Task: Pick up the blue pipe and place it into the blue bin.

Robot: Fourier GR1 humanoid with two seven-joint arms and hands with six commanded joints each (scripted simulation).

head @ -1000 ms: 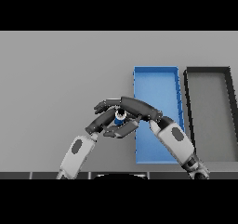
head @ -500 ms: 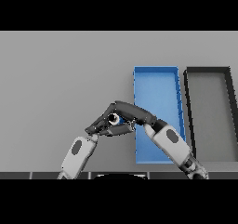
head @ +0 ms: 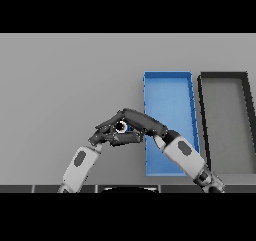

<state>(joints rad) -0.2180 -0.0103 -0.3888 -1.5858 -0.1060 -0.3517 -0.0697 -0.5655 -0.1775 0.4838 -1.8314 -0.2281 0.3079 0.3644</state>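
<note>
Only a small round end of the blue pipe (head: 121, 127) and a sliver of blue show, just left of the blue bin (head: 170, 87). My right hand (head: 141, 121) reaches in from the lower right, and its fingers and thumb are curled over the pipe. The rest of the pipe is hidden under them. My left hand (head: 106, 135) comes in from the lower left. It lies right against the right hand's fingertips with its fingers also around the pipe. The bin's floor is bare where it shows.
A black bin (head: 226, 82) stands directly to the right of the blue one, with a narrow gap between them. My right forearm (head: 182, 155) crosses the near end of the blue bin. Grey table (head: 65, 85) spreads to the left and behind.
The right hand's spread fingers have closed down over the pipe and shifted slightly left towards the left hand. The left hand has barely moved.
</note>
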